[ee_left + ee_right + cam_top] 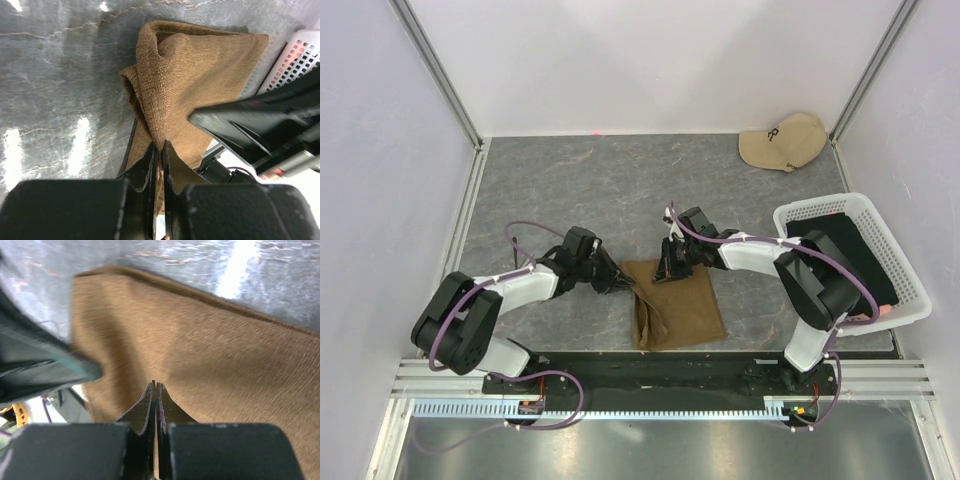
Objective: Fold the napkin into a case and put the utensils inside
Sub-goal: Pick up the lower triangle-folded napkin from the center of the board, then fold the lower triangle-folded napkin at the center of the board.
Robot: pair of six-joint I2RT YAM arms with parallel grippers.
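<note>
With left pincer (pixel 159 146), pinched a raised fold at the napkin's (pixel 200 75) left edge, bunched up off the grey desk (pixel 600 190). Held right pincer (pixel 155 385) clenched tight over the napkin's flat far part; could not tell whether any cloth was caught. Lay partly folded between both arms, near a white basket (pixel 817 203) to the right.

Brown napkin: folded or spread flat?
Partly folded: the olive-brown cloth napkin is doubled over and bunched along its left edge, pinched up by the left gripper, jaws shut on it.
</note>
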